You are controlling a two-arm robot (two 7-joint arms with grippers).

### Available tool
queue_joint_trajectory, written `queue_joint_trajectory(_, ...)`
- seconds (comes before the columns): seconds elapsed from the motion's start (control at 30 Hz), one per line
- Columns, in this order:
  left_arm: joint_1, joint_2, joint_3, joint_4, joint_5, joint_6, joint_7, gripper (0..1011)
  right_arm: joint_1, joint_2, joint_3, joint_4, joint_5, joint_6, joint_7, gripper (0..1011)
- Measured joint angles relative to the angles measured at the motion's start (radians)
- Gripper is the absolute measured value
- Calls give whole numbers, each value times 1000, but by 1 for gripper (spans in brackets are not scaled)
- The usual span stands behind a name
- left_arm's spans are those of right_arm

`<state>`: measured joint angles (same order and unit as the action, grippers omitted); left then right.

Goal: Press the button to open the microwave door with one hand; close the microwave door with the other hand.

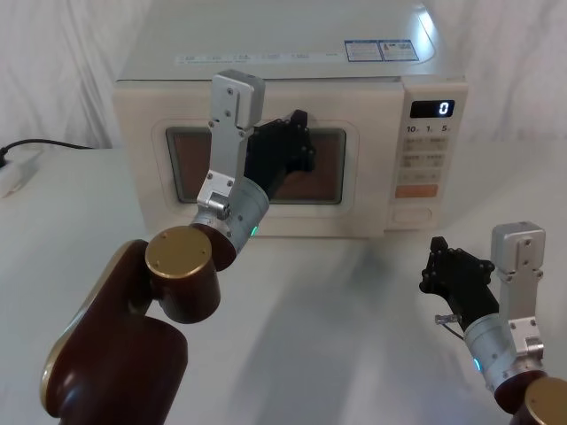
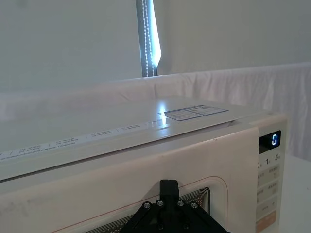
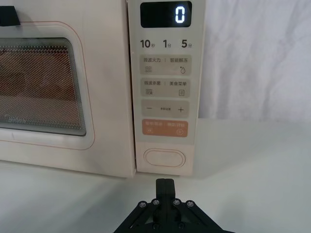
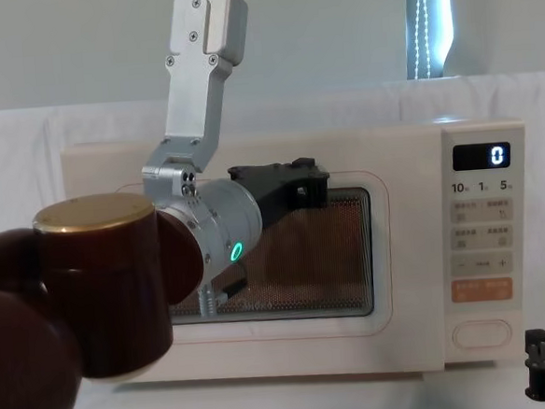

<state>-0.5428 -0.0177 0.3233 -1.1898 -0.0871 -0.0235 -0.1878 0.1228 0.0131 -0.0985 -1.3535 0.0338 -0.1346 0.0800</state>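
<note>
The cream microwave door (image 1: 142, 133) with its dark glass window sits a little proud of the control panel, slightly ajar. My left gripper (image 1: 299, 124) is raised in front of the window's upper middle with its fingers together; whether it touches the door (image 4: 388, 253) I cannot tell. The left wrist view shows its tip (image 2: 168, 187) before the door's top frame (image 2: 97, 194). The wide pill-shaped button (image 1: 412, 213) lies at the bottom of the panel. My right gripper (image 1: 436, 246) hovers low over the table, short of the button (image 3: 164, 158), fingers (image 3: 164, 184) shut, holding nothing.
The panel shows a lit "0" display (image 3: 165, 14) and an orange key (image 3: 164, 128) just above the button. A white power strip with a black cable (image 1: 18, 168) lies at the far left of the white table. White cloth hangs behind the microwave.
</note>
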Motion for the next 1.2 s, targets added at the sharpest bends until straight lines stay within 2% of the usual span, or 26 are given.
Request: queue_joint_trajectory(1.2,-26,-9,-3,52,10,-16,-6,0,0,0,0,0,0,0,0,0)
